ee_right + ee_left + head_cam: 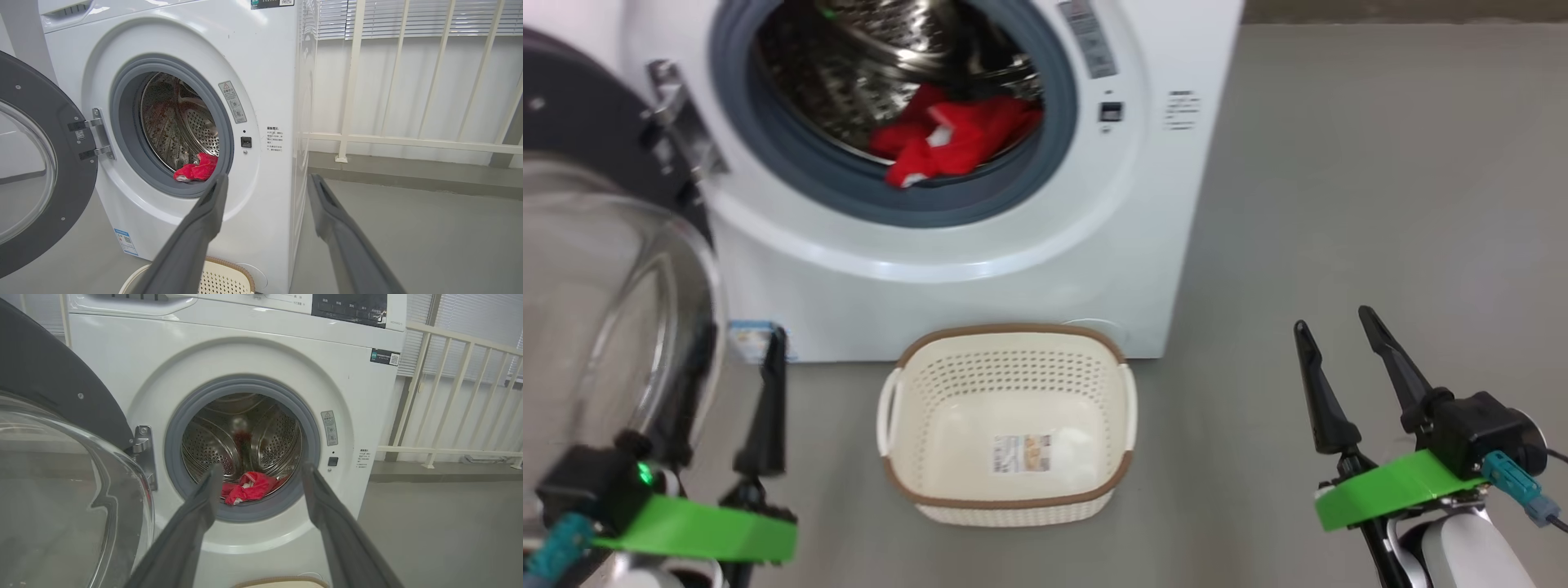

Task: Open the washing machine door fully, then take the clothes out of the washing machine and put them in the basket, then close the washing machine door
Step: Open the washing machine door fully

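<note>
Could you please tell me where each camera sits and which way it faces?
Head view: on the head, looking down at the basket before the washing machine; left gripper and right gripper at the bottom corners.
Left wrist view: on the left wrist, facing the drum squarely between its fingers.
Right wrist view: on the right wrist, facing the washing machine obliquely, past its fingers.
Shared: the clothes in the drum.

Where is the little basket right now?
In the head view the cream basket stands on the grey floor at centre, just in front of the white washing machine, below its open drum.
</note>
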Tool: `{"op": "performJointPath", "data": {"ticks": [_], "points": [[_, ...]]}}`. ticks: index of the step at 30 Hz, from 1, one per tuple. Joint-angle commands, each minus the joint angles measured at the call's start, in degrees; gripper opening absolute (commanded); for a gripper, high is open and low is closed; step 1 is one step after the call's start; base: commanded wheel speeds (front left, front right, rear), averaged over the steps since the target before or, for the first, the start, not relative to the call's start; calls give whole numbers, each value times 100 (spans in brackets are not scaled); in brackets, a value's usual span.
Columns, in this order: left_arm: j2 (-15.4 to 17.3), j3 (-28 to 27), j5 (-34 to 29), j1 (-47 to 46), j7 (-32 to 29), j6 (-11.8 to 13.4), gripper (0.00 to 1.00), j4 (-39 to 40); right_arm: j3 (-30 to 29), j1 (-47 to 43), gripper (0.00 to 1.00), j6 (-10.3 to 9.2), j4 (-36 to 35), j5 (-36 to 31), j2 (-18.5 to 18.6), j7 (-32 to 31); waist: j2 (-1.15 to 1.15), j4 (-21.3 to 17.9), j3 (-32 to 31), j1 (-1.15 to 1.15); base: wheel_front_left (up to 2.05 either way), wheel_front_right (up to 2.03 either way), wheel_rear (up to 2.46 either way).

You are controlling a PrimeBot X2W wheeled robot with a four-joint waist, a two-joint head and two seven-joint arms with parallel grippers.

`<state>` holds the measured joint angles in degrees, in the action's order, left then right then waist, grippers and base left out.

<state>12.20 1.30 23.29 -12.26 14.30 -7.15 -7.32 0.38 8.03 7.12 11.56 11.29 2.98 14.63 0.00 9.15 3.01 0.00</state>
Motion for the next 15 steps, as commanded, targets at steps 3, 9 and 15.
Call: {"op": "performJointPath", "data": {"ticks": [3, 9, 15], "points": [[165, -145, -68, 282, 67, -31, 100, 122, 36, -106, 100, 36, -174, 66, -11, 37, 0, -591, -231, 0, 0, 0, 0], [0, -239, -220, 608, 68, -32, 100, 167, 13, -248, 100, 36, -199, 54, -11, 37, 0, -825, -272, 0, 0, 0, 0], [-224, -343, -531, 851, 69, -33, 100, -43, -36, -496, 100, 36, -185, -35, -11, 37, 0, -976, -354, 0, 0, 0, 0]]}}
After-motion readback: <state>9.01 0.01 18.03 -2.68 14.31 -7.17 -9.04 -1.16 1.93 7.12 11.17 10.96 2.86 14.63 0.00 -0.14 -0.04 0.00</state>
